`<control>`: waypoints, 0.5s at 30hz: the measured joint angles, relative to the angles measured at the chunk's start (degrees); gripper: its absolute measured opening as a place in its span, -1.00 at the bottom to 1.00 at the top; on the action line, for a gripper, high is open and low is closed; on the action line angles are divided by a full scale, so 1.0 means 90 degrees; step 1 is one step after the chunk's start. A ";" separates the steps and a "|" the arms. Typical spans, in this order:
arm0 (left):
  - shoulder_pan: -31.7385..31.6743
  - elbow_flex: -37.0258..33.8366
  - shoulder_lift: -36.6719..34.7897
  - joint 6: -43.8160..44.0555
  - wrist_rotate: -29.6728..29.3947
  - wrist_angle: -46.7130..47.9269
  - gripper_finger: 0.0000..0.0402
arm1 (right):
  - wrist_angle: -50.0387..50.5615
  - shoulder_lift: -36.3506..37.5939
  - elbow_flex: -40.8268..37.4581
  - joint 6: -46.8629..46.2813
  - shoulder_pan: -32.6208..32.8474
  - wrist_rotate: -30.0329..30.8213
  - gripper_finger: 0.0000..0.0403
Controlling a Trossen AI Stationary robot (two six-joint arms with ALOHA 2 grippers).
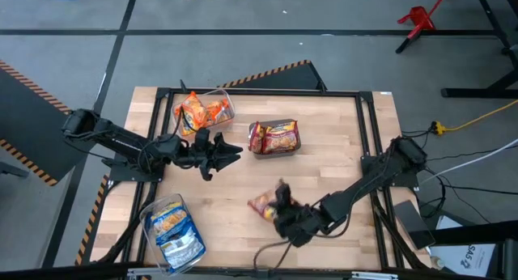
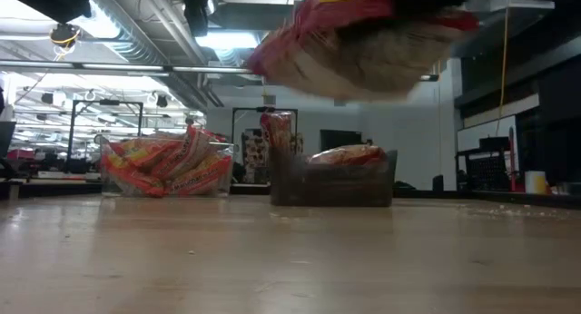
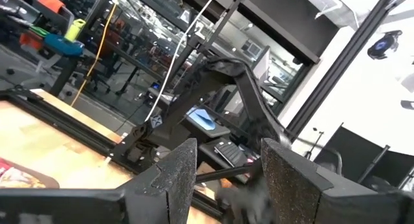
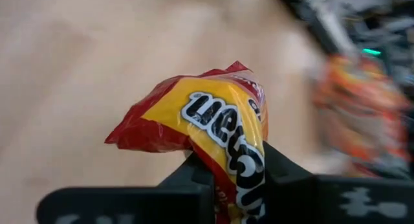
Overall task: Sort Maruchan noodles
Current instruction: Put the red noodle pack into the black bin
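The right tool point(image 4: 233, 179) is clamped on a red packet point(image 4: 213, 130) lifted off the table point(image 1: 340, 159), likely bound for the bin of red packets point(image 1: 273, 137), while the left tool point(image 1: 229, 150) waits with fingers apart, empty.

The right gripper point(image 1: 279, 207) hangs low over the table's near side, fingers pinched on a red packet point(image 4: 213, 130). The left gripper point(image 1: 231, 150), fingers point(image 3: 174, 179) parted and empty, reaches toward the table's middle.
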State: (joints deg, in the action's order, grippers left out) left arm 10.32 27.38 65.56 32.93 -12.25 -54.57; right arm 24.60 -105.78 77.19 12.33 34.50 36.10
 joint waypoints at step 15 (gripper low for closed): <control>0.0027 0.0000 0.0007 -0.0015 -0.0100 -0.0063 -0.17 | 0.0167 0.1227 0.0002 0.0400 -0.0962 0.0926 -0.82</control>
State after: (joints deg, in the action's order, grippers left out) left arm 10.57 27.38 65.62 32.79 -13.15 -55.13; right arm 26.10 -94.73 77.21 15.93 25.84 44.43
